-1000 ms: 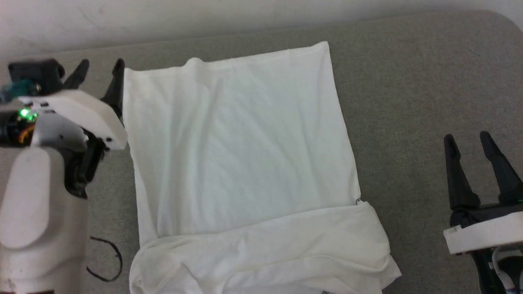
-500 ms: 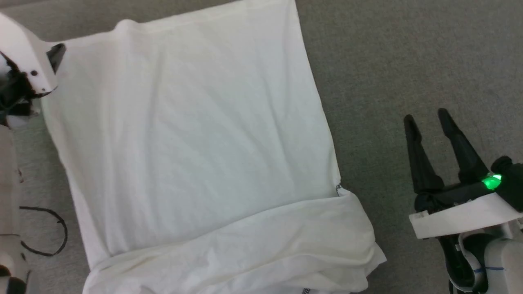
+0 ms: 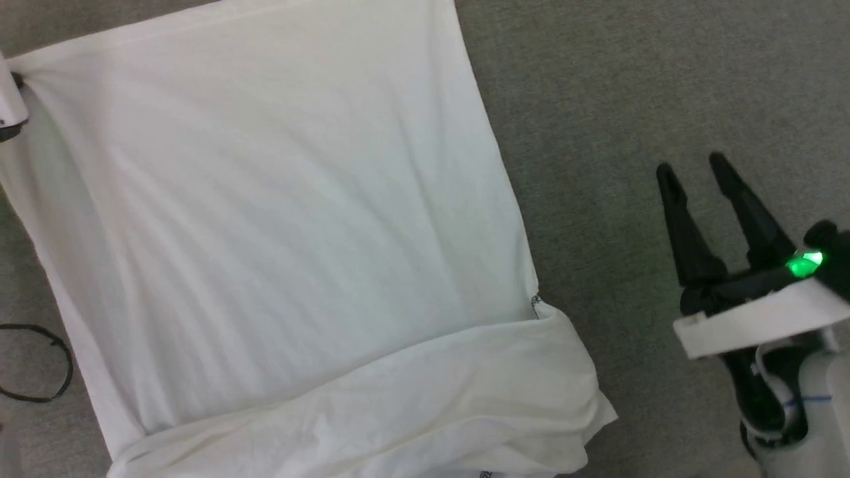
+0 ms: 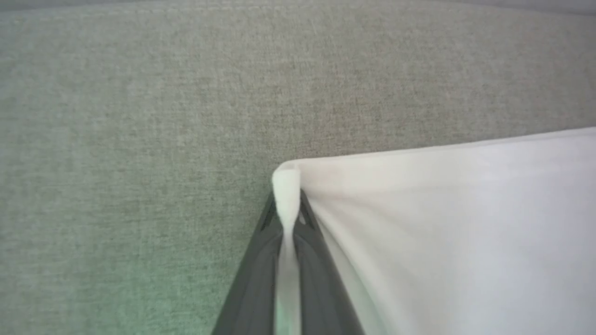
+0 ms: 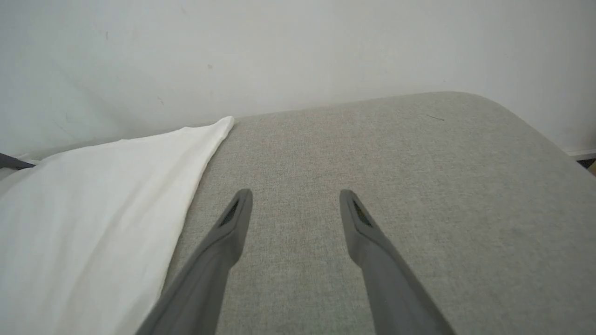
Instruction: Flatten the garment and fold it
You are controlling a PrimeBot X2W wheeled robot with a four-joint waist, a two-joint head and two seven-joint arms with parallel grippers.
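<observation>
Near side: the garment (image 3: pixel 279 219) lies on the grey fabric surface (image 3: pixel 631 99), its near part bunched into a thick, rumpled fold. Small dark print at the fold's lowest edge is too small to read. A speck of dark grey stitching (image 3: pixel 535 301) sits at the right edge, where the fold meets the flat panel.

Near right: right gripper (image 3: pixel 690 166), fingers spread and empty, well apart from the garment's right edge. Green light (image 3: pixel 803 264) lit on its body.

Left: black cord loop (image 3: pixel 40 362) on the surface beside the garment.

Middle: white, thin cloth spread flat, with faint diagonal creases running toward the far left corner.

Far left corner: left gripper (image 4: pixel 286 204) clenched on the garment's corner. Cloth is pinched between the fingers, with a tuft poking past the tips.

White wall (image 5: pixel 279 46) beyond the far edge.
</observation>
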